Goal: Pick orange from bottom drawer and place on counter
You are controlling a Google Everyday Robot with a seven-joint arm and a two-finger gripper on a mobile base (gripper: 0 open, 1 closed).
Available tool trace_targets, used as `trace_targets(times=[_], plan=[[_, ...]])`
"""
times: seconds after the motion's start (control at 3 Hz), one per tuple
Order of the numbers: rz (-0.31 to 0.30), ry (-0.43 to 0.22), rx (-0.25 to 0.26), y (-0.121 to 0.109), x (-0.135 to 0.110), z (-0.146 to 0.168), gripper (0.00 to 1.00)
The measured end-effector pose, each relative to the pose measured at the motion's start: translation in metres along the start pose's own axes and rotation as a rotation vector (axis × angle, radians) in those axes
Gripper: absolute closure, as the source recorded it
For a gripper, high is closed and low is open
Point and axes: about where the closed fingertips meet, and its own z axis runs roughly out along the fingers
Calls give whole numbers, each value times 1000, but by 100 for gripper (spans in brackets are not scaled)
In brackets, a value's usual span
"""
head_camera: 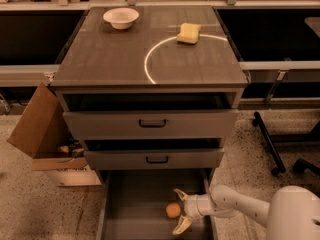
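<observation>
The orange (173, 210) is small and round and lies on the grey floor of the open bottom drawer (135, 204), right of its middle. My gripper (178, 212) reaches in from the right on a white arm. It is open, with one finger behind the orange and one in front, just to the orange's right. The counter (110, 54) is the dark wood-grain top with a white arc line.
A white bowl (121, 17) and a yellow sponge (188, 33) sit on the counter's far part. Two upper drawers with black handles (152, 123) stand slightly open. A cardboard box (45, 134) leans at the left. A black chair base (280, 149) stands at the right.
</observation>
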Motion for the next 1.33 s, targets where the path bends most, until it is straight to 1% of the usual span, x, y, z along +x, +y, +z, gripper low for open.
trace_targets(times=[0.33,0.67,1.33], plan=[[4,-3,-1,0,4,4,0],[7,-13,-1,-6,19,15,0],[-10,-41,-9,-21,47,44,0]])
